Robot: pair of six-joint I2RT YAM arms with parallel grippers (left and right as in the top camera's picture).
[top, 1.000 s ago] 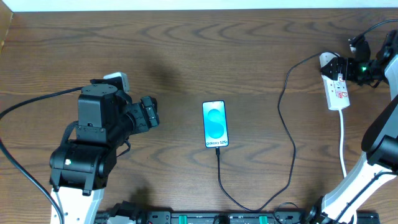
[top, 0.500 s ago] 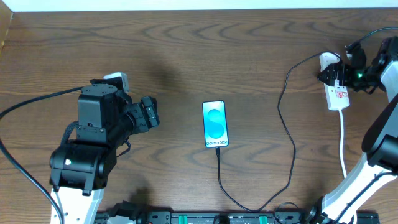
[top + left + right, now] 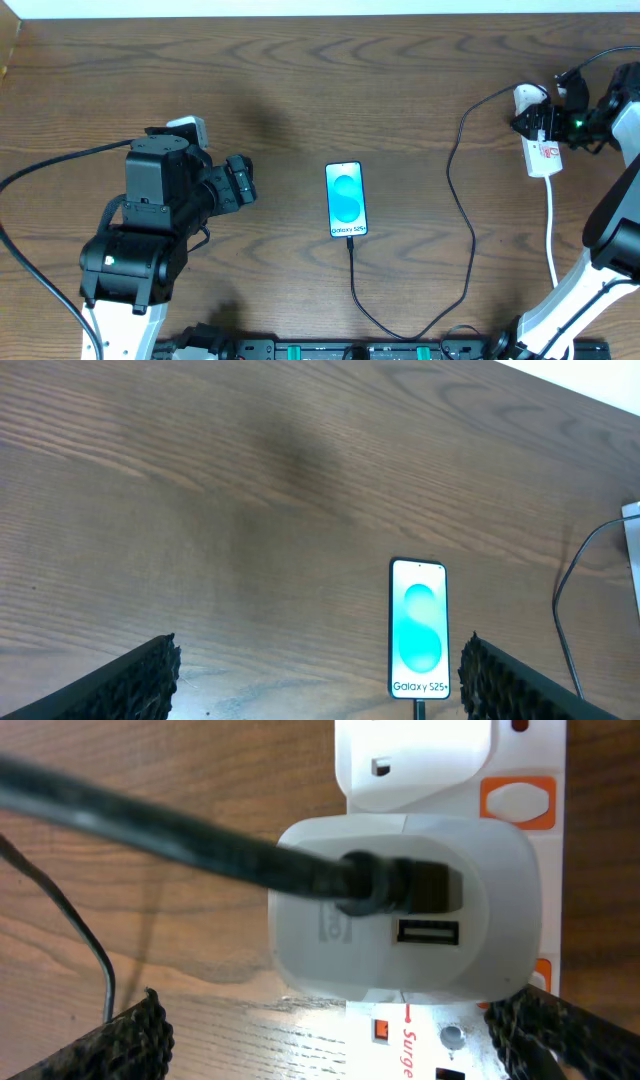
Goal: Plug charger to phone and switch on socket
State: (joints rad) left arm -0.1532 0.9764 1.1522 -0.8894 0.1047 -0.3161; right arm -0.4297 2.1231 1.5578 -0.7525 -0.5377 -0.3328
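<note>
The slim black-framed smartphone [image 3: 346,200] lies flat at the middle of the dark wooden tabletop [image 3: 300,80], its blue-and-white screen lit and the "Galaxy S25+" text at the near end. The long thin black charger cable [image 3: 470,235] meets the phone's near short edge, loops along the front edge of the tabletop, and climbs to the white elongated power strip [image 3: 545,150] at the far right. There its black connector sits in a white adapter block [image 3: 400,910] plugged into the strip, beside an orange switch [image 3: 517,800].

The left fingers [image 3: 130,680] are spread wide and hold nothing; they hang above bare wood well to the left of the phone. The right fingers [image 3: 120,1040] are also wide apart and empty, poised directly over the adapter end of the strip.
</note>
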